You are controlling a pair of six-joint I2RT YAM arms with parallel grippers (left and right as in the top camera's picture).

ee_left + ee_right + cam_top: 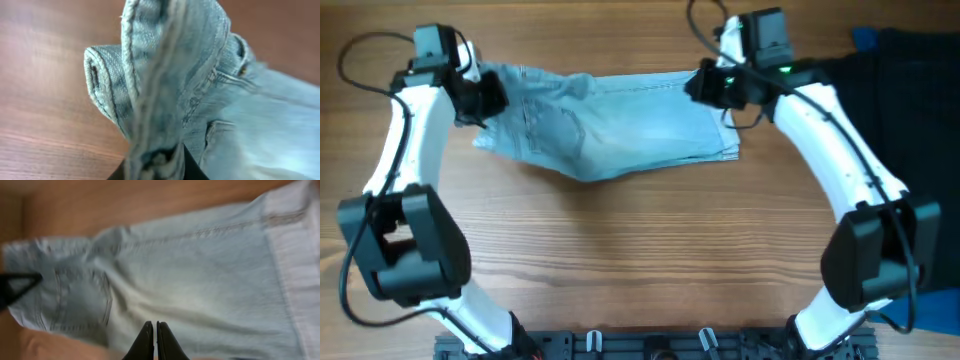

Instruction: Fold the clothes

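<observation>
Left gripper (pixel 480 98) clamps the denim shorts (pixel 620 125) at the end farthest from the black garment (pixel 910 100). The right gripper (pixel 705 85), jaws together, sits at the nearer end — grip unclear. Lifted one-sided, the shorts could drag and bunch, spoiling the fold.

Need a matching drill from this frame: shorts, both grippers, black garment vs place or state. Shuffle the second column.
Things:
1. shorts
2. left gripper
3. right gripper
4. black garment

Place or state:
A. at the far right edge of the table
B. closed on a bunched-up end of the cloth
C. fingers pressed together, nothing clearly between them
D. light blue, stretched across the middle

Pairs: 1-D, 2-B, 3-C, 4-A
</observation>
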